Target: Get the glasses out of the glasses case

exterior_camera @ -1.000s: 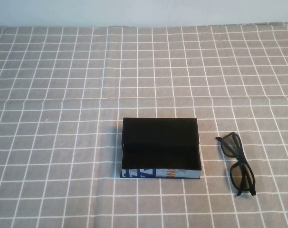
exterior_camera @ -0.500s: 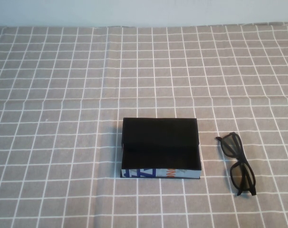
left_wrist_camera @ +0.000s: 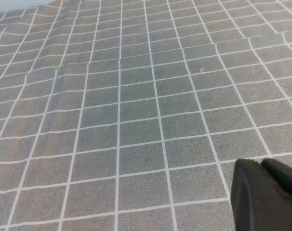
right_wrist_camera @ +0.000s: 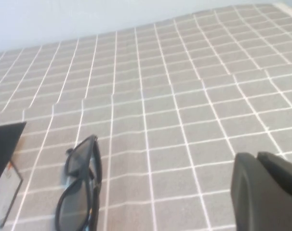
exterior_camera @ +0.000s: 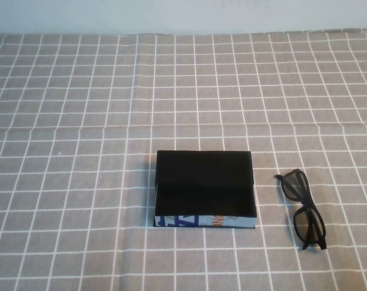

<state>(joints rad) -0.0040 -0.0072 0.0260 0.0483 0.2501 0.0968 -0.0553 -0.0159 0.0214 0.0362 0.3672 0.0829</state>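
Note:
The glasses case (exterior_camera: pixel 204 189) is an open black box with a white printed front edge, lying at the middle of the table; its inside looks empty. The black glasses (exterior_camera: pixel 304 208) lie folded on the cloth just right of the case, apart from it. They also show in the right wrist view (right_wrist_camera: pixel 79 187), with a corner of the case (right_wrist_camera: pixel 4 159) beside them. My right gripper (right_wrist_camera: pixel 261 159) is shut and empty, off to the side of the glasses. My left gripper (left_wrist_camera: pixel 261 163) is shut and empty over bare cloth. Neither arm shows in the high view.
A grey cloth with a white grid (exterior_camera: pixel 80 121) covers the whole table. A pale wall runs along the far edge (exterior_camera: pixel 183 15). A slight fold crosses the cloth behind the case.

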